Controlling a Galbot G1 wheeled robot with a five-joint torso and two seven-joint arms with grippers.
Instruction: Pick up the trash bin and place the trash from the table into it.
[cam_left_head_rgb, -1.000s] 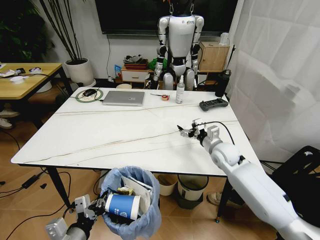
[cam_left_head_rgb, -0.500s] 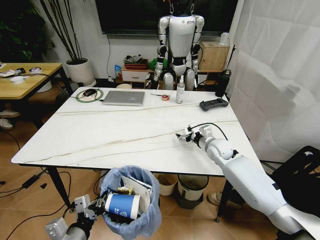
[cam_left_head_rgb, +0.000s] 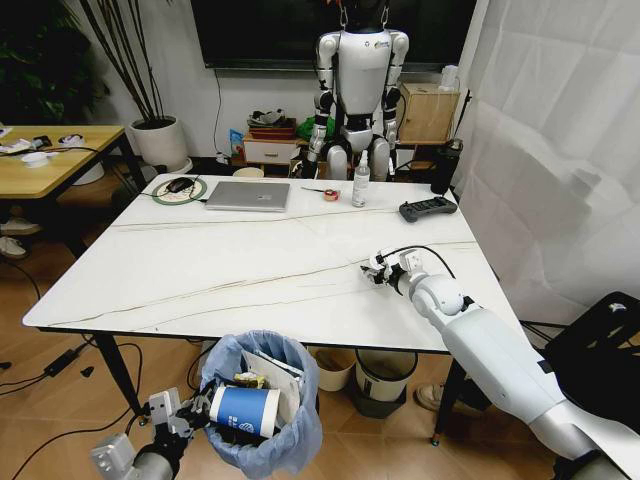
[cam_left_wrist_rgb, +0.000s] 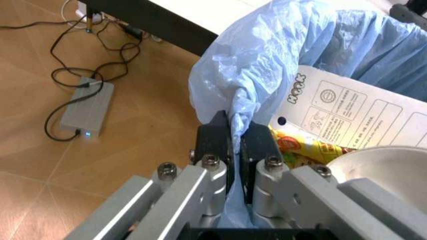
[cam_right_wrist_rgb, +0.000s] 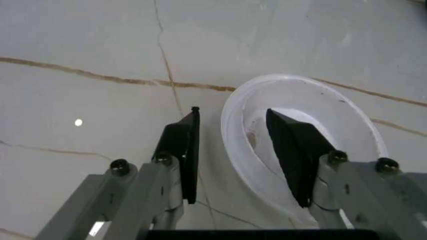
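Head view: bin (cam_left_head_rgb: 262, 405) with light-blue bag sits below the counter's (cam_left_head_rgb: 200, 270) near edge, toward its left half, off the counter top. Left end effector (cam_left_head_rgb: 190, 410) is low at the bin's left side. Left wrist view: left end effector (cam_left_wrist_rgb: 235, 150) is clamped shut on a bunched fold of the blue bag at the bin (cam_left_wrist_rgb: 267, 75) rim, fingers (cam_left_wrist_rgb: 215, 142) pressed to the plastic from both sides. Inside the bin: blue-white cup (cam_left_head_rgb: 243, 411) lying on its side at the top, printed white cardboard (cam_left_wrist_rgb: 347, 117) upright against the bag, yellow wrapper (cam_left_wrist_rgb: 300, 145) beneath it.

Right end effector (cam_left_head_rgb: 378, 271) is over the counter near its right edge, about midway between the near and far edges, arm reaching in from the near right corner. Right wrist view: right end effector (cam_right_wrist_rgb: 230, 150) is partly open, straddling the rim of a white round lid (cam_right_wrist_rgb: 303, 145) lying flat on the counter (cam_right_wrist_rgb: 87, 45); one finger (cam_right_wrist_rgb: 293, 147) is inside the lid, the other outside the rim on the marble. Fingers not closed on the rim; contact cannot be told.

Far edge of the counter holds a laptop (cam_left_head_rgb: 248, 195), spray bottle (cam_left_head_rgb: 360, 185) and black controller (cam_left_head_rgb: 427, 208).
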